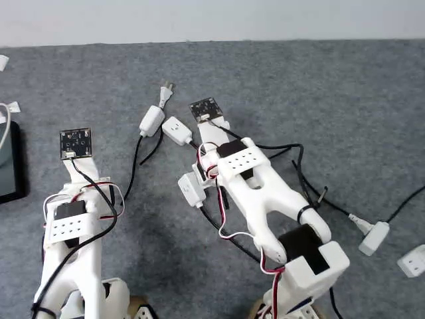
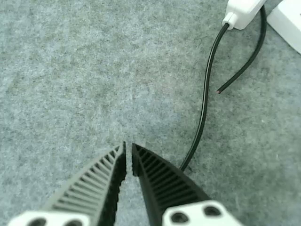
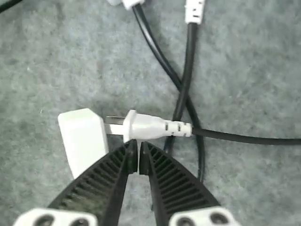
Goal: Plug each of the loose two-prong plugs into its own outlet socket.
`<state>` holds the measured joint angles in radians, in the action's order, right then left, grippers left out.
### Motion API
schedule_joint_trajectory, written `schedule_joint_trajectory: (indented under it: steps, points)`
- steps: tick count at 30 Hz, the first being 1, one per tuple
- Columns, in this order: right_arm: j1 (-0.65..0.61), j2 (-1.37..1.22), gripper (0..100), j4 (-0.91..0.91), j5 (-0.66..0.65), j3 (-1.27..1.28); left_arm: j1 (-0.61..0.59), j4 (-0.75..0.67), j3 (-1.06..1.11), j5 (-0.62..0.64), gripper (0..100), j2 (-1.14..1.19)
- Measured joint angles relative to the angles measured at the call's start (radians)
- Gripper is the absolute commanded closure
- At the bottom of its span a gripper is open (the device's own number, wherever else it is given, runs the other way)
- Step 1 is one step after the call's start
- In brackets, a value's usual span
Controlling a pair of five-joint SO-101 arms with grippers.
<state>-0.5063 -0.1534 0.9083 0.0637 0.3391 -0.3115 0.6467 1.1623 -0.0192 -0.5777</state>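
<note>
**Two nearly shut grippers, one plug at the mouth of its socket**

Two black fingers (image 3: 117, 174) of the right gripper (image 3: 137, 151) are drawn almost together, with only a thin slit between them. They hold nothing. Their tips sit just beside the plug (image 3: 150, 127), at its collar end next to the socket block (image 3: 82, 139). The plug lies on its side with its prongs reaching the socket block's face. Bare metal shows between the two, so it appears only partly pushed in. Its cord (image 3: 244, 137) runs off on the side away from the socket block, crossing other black cords there.

The left gripper (image 2: 128, 149) is likewise nearly closed and empty. It hangs over bare grey mat (image 2: 70, 70), well apart from the socket block.

The step in hand looks like seating this plug. The next move probably calls for a push along the plug's length toward the socket block. The block looks light and may slide, so it would need steadying.

Beyond the socket block, a second plug (image 1: 151, 121) lies unplugged just beside an open socket (image 1: 177, 131).
</note>
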Motion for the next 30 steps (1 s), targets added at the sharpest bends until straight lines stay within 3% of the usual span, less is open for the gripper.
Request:
schedule_joint_trajectory:
  steps: [30]
  points:
    - [-0.189, 0.054, 99.0, 0.031, -0.015, 0.034, 0.000, 0.000, 0.000, 0.000, 98, 0.000]
